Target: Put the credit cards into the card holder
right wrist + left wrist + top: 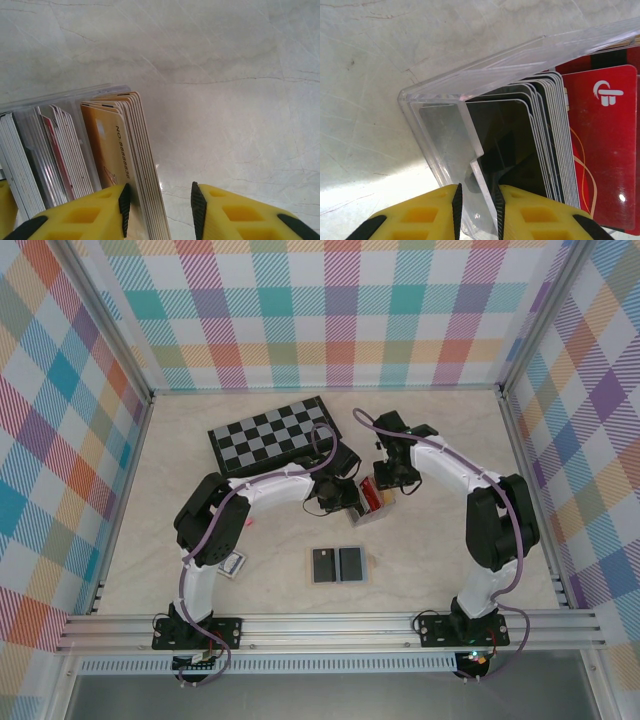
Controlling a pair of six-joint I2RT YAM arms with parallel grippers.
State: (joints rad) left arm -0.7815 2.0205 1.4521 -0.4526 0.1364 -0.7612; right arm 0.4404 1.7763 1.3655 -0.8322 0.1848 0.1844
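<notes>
Pinches holder point(445, 135) wall with left gripper point(477, 195), steadying it mid-counter point(225, 75). Straddles gold cards point(107, 145) with right gripper point(160, 195), jaws apart, cards upright at holder's end. Looks like seating step; next calls for closing and pressing stack squarely down.

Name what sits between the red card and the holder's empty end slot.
Left wrist view: a stack of white-edged cards, a black card foremost, separates the red card from the empty slot.
</notes>
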